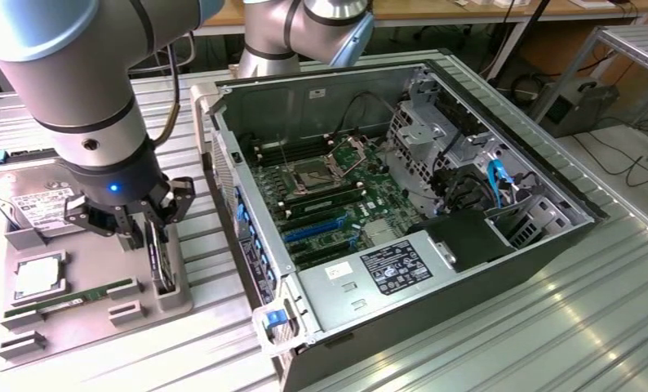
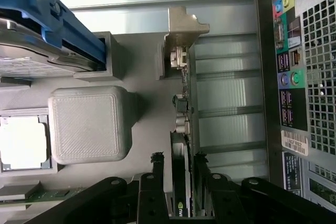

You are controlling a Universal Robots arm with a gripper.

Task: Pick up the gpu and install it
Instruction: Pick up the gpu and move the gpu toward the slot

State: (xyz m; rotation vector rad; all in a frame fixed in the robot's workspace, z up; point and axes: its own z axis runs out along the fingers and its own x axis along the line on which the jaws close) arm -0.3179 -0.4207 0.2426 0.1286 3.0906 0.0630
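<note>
The gpu [image 1: 162, 260] stands on edge in a slot of the grey parts holder [image 1: 139, 314], at the exterior view's left beside the open computer case [image 1: 499, 269]. My gripper [image 1: 150, 237] is down over it. In the wrist view the black fingers [image 2: 157, 182] sit on either side of the card's black cooler [image 2: 181, 182], not yet closed on its two faces. The silvery end bracket [image 2: 182, 30] sticks out beyond the fingertips. The gripper [image 2: 178, 158] is part open around the gpu, which still sits in its slot.
On the holder also lie a hard drive [image 1: 30, 204], a processor [image 1: 39, 276] and a green memory stick [image 1: 72, 299]. The case's motherboard [image 1: 335, 204] has blue card slots [image 1: 313, 229] and a power supply [image 1: 395, 269]. The case's rear panel [image 2: 294, 77] is close by.
</note>
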